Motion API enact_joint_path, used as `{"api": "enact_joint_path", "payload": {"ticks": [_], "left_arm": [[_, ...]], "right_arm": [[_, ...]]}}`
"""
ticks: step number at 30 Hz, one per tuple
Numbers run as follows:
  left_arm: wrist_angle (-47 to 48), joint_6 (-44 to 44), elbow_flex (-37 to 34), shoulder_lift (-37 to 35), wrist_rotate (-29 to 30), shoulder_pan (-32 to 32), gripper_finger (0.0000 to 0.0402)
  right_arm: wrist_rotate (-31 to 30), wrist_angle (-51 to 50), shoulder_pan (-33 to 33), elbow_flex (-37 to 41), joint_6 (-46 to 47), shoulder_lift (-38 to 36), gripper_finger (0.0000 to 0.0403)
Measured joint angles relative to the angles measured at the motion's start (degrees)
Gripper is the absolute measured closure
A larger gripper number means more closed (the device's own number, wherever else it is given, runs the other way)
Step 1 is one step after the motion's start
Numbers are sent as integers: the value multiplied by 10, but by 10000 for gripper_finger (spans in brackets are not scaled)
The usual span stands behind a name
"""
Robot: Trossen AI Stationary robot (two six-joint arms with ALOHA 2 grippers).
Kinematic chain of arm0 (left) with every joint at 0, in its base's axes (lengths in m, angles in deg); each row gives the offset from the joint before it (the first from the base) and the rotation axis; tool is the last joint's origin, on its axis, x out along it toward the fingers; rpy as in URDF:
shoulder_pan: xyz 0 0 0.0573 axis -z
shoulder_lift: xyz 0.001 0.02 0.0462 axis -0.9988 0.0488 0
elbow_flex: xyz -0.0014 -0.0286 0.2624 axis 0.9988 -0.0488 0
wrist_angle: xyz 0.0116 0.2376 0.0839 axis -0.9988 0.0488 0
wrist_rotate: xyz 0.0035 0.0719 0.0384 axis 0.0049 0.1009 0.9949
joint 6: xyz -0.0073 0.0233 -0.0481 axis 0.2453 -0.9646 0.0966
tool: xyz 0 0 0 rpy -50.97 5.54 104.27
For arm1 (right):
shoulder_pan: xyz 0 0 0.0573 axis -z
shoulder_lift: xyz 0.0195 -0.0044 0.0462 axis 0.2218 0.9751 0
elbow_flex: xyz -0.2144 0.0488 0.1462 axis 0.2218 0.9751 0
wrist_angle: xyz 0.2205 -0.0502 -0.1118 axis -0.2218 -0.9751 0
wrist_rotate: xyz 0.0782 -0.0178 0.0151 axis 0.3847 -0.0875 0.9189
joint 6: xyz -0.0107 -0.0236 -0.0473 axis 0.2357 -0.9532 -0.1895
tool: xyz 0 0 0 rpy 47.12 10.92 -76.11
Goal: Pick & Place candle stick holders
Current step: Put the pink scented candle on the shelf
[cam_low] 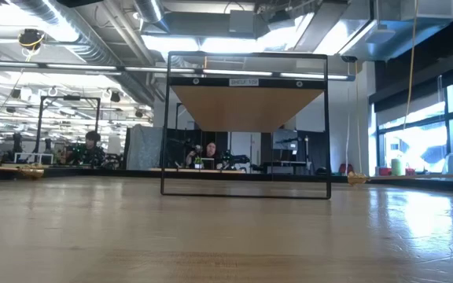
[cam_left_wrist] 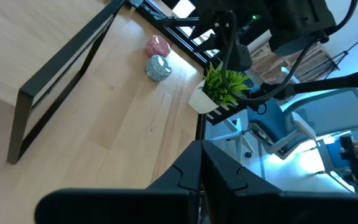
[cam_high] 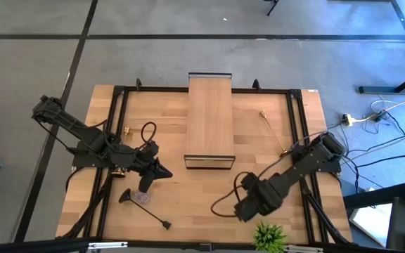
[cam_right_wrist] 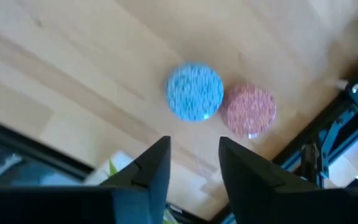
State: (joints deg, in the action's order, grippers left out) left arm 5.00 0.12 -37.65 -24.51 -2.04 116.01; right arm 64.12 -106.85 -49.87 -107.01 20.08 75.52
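Observation:
The black candle stick holder (cam_high: 145, 210) lies on its side on the table near the front left, flared base toward the left arm. One gold holder (cam_high: 273, 132) lies on its side at the right, beyond the right arm. A gold glint (cam_high: 126, 130) shows beside the left arm; what it is cannot be told. My left gripper (cam_high: 163, 171) is shut and empty above the table, just beyond the black holder; its shut fingers show in the left wrist view (cam_left_wrist: 201, 171). My right gripper (cam_right_wrist: 194, 158) is open and empty, pointing down over a blue disc (cam_right_wrist: 195, 91) and a pink disc (cam_right_wrist: 249, 109).
A wooden shelf on a black frame (cam_high: 209, 121) stands at the table's middle far side and shows in the middle of the low view (cam_low: 246, 134). A small green plant (cam_high: 268, 235) stands at the front edge by the right arm. A black frame (cam_high: 118, 105) runs round the table top.

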Motion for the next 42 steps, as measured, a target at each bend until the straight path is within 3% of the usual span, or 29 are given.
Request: {"api": "enact_joint_path", "payload": {"ticks": [3, 9, 20, 26, 32, 38, 42], "left_arm": [[0, 0, 0, 0, 2, 1, 396], [0, -5, 0, 0, 2, 1, 396], [0, -6, 0, 0, -1, 1, 396], [0, -11, 0, 0, -1, 3, 396], [1, -16, 0, 0, 9, 12, 396], [0, -16, 0, 0, 10, 12, 396], [1, -12, 0, 0, 10, 12, 396]], "right_arm": [[-12, 0, 18, 0, -11, 0, 220], [-36, 0, 46, 0, -121, 0, 163], [-43, 0, 17, 0, -360, 0, 160], [12, 0, 19, 26, -207, 0, 154], [65, 0, 27, 57, -116, 0, 142], [81, 12, 34, 66, -119, 0, 141], [56, 80, 22, 66, -145, -6, 141]]}}
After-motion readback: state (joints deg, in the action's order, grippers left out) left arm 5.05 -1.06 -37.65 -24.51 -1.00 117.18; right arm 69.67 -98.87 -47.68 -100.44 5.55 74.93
